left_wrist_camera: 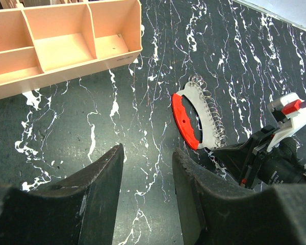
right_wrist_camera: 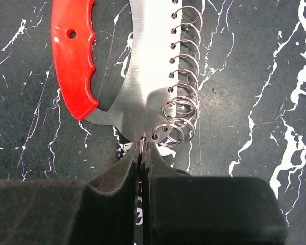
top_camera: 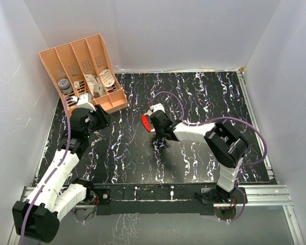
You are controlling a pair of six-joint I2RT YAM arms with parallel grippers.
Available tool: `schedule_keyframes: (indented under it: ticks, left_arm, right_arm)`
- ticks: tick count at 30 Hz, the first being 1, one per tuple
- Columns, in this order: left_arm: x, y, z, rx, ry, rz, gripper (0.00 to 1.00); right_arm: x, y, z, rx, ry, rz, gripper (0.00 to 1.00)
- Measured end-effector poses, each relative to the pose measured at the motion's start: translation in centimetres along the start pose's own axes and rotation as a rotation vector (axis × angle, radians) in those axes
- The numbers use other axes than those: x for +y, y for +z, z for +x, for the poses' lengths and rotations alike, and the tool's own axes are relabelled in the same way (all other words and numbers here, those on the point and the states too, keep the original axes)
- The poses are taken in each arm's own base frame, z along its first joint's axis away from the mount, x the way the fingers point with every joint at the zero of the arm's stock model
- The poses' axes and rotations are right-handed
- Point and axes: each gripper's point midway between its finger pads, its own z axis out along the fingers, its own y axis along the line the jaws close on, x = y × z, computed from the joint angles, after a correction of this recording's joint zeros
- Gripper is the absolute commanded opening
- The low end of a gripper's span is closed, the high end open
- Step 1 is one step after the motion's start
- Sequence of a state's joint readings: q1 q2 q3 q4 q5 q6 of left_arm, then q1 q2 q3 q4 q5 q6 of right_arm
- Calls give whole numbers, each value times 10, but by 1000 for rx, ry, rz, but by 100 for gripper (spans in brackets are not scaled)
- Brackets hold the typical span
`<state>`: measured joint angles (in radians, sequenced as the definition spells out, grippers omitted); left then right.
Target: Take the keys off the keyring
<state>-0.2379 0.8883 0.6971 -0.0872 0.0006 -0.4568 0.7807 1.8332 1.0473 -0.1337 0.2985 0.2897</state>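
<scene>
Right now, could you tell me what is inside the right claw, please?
The silvery tip of the keyring meets the shut right claw; what it actually pinches is covered.

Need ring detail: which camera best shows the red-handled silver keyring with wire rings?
Right wrist: the red-handled silver keyring fills the frame, rings distinct. Left wrist shows it smaller; top external, only a red sliver.

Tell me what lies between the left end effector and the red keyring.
Only bare marbled table separates left end effector and keyring, seen in left wrist view.
</scene>
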Motion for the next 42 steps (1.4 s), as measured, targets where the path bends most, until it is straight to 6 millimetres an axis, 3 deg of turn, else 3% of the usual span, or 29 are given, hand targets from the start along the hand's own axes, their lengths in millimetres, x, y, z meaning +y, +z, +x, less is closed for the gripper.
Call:
schedule_keyframes:
  ticks: [4,6,9,11,14,18,21,29,37,42]
  left_arm:
    - [-1,0,0,1,4,7,41]
    - [-5,0,-1,1,12,28,41]
    - [-17,-1,-5,-11,40,97,42]
    - [-29,-4,-11,-31,70,163,44]
    - [-49,-13,-22,-79,124,275,47]
    - [-77,-26,-32,-133,209,440,52]
    - [-93,-32,-33,-149,254,540,61]
    - [-128,-42,-34,-171,288,772,69]
    - [-141,-18,11,-26,326,840,70]
    - [-157,-21,17,-38,394,879,69]
  right_arm:
    - [-1,-11,1,40,-81,44,0]
    - [2,-20,-10,27,-121,54,0]
    - [10,-45,-50,-70,-138,31,0]
    - [15,-71,-88,-173,-125,7,0]
    - [16,-104,-128,-289,-93,-20,0]
    - [15,-136,-157,-385,-65,-48,0]
    - [14,-145,-161,-403,-59,-61,0]
    - [15,-157,-165,-422,-52,-87,0]
    - [18,-170,-172,-449,-39,-112,0]
    - [20,-174,-172,-454,-27,-125,0]
